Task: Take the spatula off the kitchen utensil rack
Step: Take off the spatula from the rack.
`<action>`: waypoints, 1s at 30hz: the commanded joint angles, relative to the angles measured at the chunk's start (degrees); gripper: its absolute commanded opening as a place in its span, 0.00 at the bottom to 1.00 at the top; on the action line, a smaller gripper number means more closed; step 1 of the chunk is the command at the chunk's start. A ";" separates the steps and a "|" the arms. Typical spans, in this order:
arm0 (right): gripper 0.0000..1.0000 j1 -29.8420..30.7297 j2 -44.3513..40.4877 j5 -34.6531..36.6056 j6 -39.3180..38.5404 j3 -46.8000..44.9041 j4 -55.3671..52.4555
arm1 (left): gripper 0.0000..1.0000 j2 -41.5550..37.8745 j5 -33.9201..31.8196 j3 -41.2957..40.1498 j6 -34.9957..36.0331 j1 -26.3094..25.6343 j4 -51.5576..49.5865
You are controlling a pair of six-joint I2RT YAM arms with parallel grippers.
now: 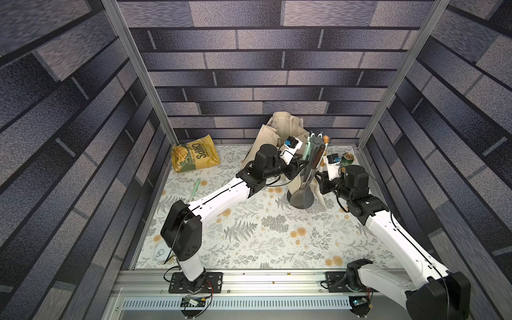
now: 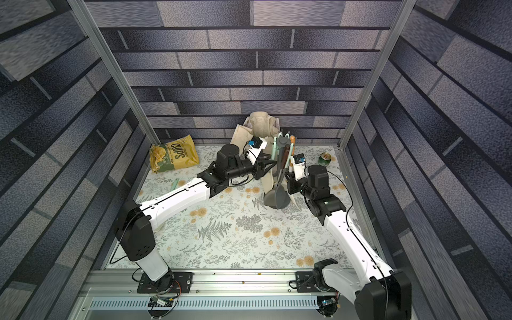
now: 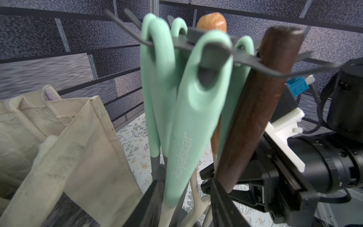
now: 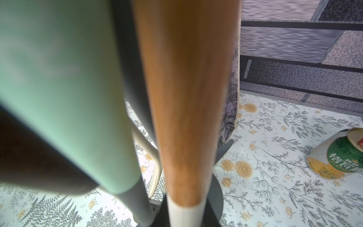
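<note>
Because the kitchen utensil rack (image 1: 315,142) stands tall and crowded with handles, I fear a sideways tug tips it. The spatula (image 3: 192,118), mint-handled by my guess, hangs by its loop on a hook spoke (image 3: 216,47). My left gripper (image 3: 184,182) straddles it, jaws parted, not gripping; my right gripper (image 1: 320,177) has its fingers around the light wooden-handled utensil (image 4: 186,98), at its pale neck just below the wood.

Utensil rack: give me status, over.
Open left hand around mint-handled spatula; right hand around light wooden-handled utensil's neck. Spatula hanging on its hook. Crowded by brown wooden handle and other mint handles.
</note>
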 commanded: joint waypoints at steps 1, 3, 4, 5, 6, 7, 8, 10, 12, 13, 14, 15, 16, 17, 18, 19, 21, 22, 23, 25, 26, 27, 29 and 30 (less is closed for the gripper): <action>0.09 0.77 0.44 -0.24 -0.52 0.20 -3.86 | 0.45 0.86 -0.26 2.65 0.70 0.13 1.86; 0.09 0.80 0.26 -0.19 -0.48 0.17 -3.80 | 0.44 1.33 -0.34 3.14 0.69 0.06 1.99; 0.09 0.74 0.15 -0.06 -0.60 0.06 -3.80 | 0.43 1.43 -0.28 3.26 0.60 0.06 1.98; 0.09 0.75 0.14 -0.02 -0.60 0.05 -3.80 | 0.43 1.52 -0.29 3.35 0.53 0.06 1.97; 0.09 0.80 0.14 -0.01 -0.61 0.06 -3.80 | 0.42 1.61 -0.27 3.48 0.49 0.05 1.97; 0.09 0.79 0.16 -0.05 -0.56 0.04 -3.80 | 0.42 1.59 -0.32 3.46 0.26 0.09 2.05; 0.09 0.80 0.14 -0.06 -0.61 0.11 -3.73 | 0.41 1.69 -0.24 3.44 -0.12 0.09 2.15; 0.09 0.78 0.27 -0.06 -0.55 0.01 -3.72 | 0.41 1.80 -0.20 3.51 -0.53 0.05 2.20; 0.09 0.80 0.16 -0.08 -0.61 -0.05 -3.72 | 0.39 2.10 -0.43 3.94 -0.63 0.06 1.53; 0.09 0.80 0.01 0.03 -0.61 0.01 -3.80 | 0.39 2.24 -0.61 4.18 -0.66 0.05 1.28; 0.09 0.80 -0.16 0.17 -0.62 -0.14 -3.80 | 0.38 2.26 -0.72 4.31 -0.69 0.05 1.18; 0.09 0.75 -0.43 0.34 -0.70 -0.16 -3.83 | 0.36 2.35 -0.81 4.45 -0.76 0.05 1.23; 0.09 0.80 -0.63 0.29 -0.65 -0.29 -3.80 | 0.34 2.38 -0.74 4.72 -0.73 0.02 0.95; 0.09 0.80 -0.80 0.29 -0.69 -0.32 -3.80 | 0.32 2.46 -0.67 5.07 -0.71 0.00 0.54; 0.09 0.80 -0.83 0.29 -0.65 -0.43 -3.80 | 0.30 2.56 -0.69 5.34 -0.56 -0.12 0.19; 0.09 0.80 -0.75 0.22 -0.69 -0.33 -3.80 | 0.29 2.69 -0.62 5.61 -0.40 -0.20 -0.20; 0.10 0.80 -0.49 0.12 -0.60 -0.33 -3.72 | 0.26 2.73 -0.97 5.81 -0.06 -0.46 -0.74; 0.09 0.80 -0.39 0.03 -0.62 -0.28 -3.80 | 0.24 2.83 -1.12 5.97 0.11 -0.57 -1.18; 0.09 0.74 -0.31 0.07 -0.61 -0.32 -3.72 | 0.21 2.83 -1.35 6.08 0.36 -0.72 -1.58; 0.09 0.79 -0.39 0.09 -0.61 -0.34 -3.72 | 0.20 2.69 -1.70 6.08 0.87 -0.96 -2.30; 0.09 0.80 -0.46 0.07 -0.61 -0.39 -3.76 | 0.18 2.48 -2.11 5.99 1.42 -1.11 -2.71; 0.09 0.78 -0.48 0.11 -0.61 -0.40 -3.72 | 0.17 2.38 -2.40 5.90 1.87 -1.29 -3.09; 0.09 0.80 -0.57 0.15 -0.61 -0.43 -3.72 | 0.17 2.04 -3.31 5.81 2.97 -1.66 -4.13; 0.09 0.80 -0.52 0.12 -0.60 -0.46 -3.67 | 0.17 1.87 -3.85 5.69 3.54 -1.88 -4.58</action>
